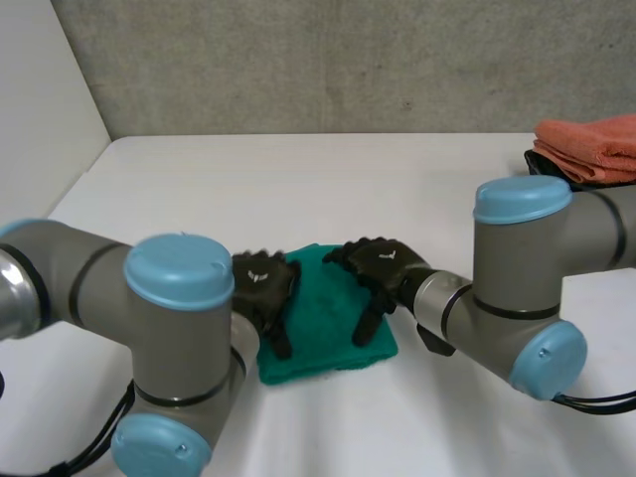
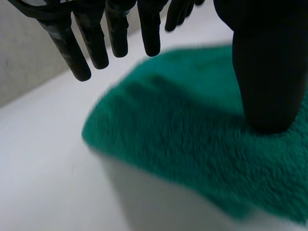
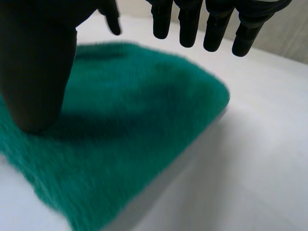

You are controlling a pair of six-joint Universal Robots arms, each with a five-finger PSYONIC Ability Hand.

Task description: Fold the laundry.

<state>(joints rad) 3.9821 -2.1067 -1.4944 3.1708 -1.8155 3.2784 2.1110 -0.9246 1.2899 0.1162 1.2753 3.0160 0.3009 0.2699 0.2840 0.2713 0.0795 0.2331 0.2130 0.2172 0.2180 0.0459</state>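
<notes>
A folded green towel (image 1: 323,323) lies on the white table (image 1: 298,189), close to the front between my two arms. My left hand (image 1: 264,288) rests over the towel's left edge and my right hand (image 1: 382,270) over its right part. In the left wrist view the left hand (image 2: 82,43) is open: its fingers hang straight above the towel (image 2: 183,144) and its thumb tip touches the pile. In the right wrist view the right hand (image 3: 187,24) is open the same way, fingers straight above the towel (image 3: 125,130), thumb down on it. Neither hand grips cloth.
A stack of folded orange towels (image 1: 591,147) sits at the back right of the table on a dark holder. A grey wall closes the far side and a white panel stands at the left.
</notes>
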